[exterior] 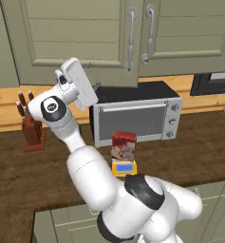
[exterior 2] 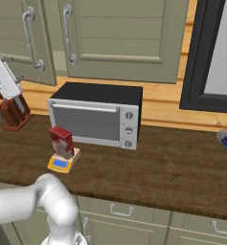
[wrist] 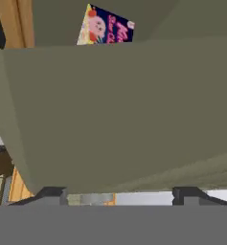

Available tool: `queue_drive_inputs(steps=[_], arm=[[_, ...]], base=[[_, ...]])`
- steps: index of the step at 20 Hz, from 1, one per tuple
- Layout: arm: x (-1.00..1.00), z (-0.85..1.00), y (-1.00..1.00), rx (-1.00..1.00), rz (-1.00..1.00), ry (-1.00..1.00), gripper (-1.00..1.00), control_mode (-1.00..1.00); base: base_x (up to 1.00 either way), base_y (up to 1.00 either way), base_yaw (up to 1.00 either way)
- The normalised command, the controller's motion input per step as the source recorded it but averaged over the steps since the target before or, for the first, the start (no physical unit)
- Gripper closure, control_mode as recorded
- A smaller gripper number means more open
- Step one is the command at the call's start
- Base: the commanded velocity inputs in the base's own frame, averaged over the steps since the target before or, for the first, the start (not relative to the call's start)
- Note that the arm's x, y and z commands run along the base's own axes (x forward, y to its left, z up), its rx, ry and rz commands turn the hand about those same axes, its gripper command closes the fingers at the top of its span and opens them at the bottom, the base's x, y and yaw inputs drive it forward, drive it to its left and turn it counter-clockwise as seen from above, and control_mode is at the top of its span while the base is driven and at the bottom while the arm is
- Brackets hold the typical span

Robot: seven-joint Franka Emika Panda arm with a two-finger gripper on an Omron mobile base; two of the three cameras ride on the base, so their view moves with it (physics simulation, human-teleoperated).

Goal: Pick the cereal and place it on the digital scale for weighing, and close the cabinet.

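Left base view: the red upright cereal box with the pale front (exterior: pixel 124 145) is standing on the small yellow-orange digital scale (exterior: pixel 124 167), on the dark wooden worktop (exterior: pixel 199 152) just before the silver toaster oven (exterior: pixel 136 114). The placing step is judged done. The olive-green wall cabinet's left door (exterior: pixel 71 42) is hanging slightly ajar; the white arm is being held up beside it.

Right base view: cereal and scale are seen together, touching. The left door is seen swung out from the cabinet face, so closing is judged left.

Hand view: the gripper (wrist: pixel 119 194) is facing an olive door panel at close range; its fingertips (wrist: pixel 51 193) are standing apart, clamping nothing. A colourful blue box (wrist: pixel 105 27) is showing inside.
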Motion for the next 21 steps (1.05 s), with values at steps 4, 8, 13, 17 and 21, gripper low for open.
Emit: queue_drive_inputs(steps=[4,8,13,17,21], arm=[[0.94,0.01,-0.74,-0.01,0.00,0.54,-1.00,-1.00],[0.61,0.01,-0.72,-0.04,0.01,0.42,-1.00,-1.00],[0.88,0.00,-0.50,-0.03,0.02,0.26,-1.00,-1.00],[0.97,-0.15,-0.42,-0.05,0.00,0.29,-1.00,-1.00],[-0.06,-0.01,-0.59,-0.03,0.01,0.07,-1.00,-1.00]], base=[[0.00,0.00,0.00],[0.00,0.00,0.00],[0.00,0.00,0.00],[0.00,0.00,0.00],[0.00,0.00,0.00]])
